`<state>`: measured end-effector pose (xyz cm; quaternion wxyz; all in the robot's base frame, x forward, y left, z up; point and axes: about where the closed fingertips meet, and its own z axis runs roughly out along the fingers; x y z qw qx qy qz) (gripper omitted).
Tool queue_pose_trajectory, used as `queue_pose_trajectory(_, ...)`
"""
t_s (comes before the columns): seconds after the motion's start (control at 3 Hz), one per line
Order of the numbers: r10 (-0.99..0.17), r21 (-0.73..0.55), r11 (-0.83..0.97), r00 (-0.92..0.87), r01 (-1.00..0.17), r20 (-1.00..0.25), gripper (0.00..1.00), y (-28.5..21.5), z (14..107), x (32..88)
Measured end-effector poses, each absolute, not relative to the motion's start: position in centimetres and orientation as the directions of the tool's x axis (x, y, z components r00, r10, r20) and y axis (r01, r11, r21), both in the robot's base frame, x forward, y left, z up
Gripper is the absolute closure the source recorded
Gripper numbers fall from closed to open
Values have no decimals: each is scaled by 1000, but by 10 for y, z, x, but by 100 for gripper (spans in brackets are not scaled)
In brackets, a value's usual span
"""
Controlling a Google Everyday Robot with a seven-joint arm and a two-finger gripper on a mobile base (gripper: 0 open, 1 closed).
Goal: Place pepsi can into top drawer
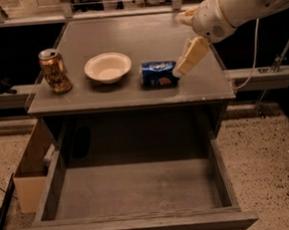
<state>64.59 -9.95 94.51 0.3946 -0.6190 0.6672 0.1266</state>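
Observation:
The blue pepsi can point(158, 73) lies on its side on the cabinet top, right of centre near the front edge. My gripper point(183, 67) hangs from the white arm coming in from the upper right; its cream finger point(191, 56) points down-left and its tip is at the can's right end. The top drawer point(135, 190) is pulled out wide below the cabinet top, with a dark oval object at its back left.
A white bowl point(107, 67) sits left of the can. A gold-brown can point(54, 70) stands upright at the left of the cabinet top point(128, 33). A cardboard box point(29, 166) stands on the speckled floor left of the drawer. A rail and cables run behind on the right.

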Motion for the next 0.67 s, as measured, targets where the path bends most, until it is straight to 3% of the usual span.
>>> queue_pose_trajectory(0.67, -735, -325, 123, 134, -938, -665, 0, -97, 938, 680)
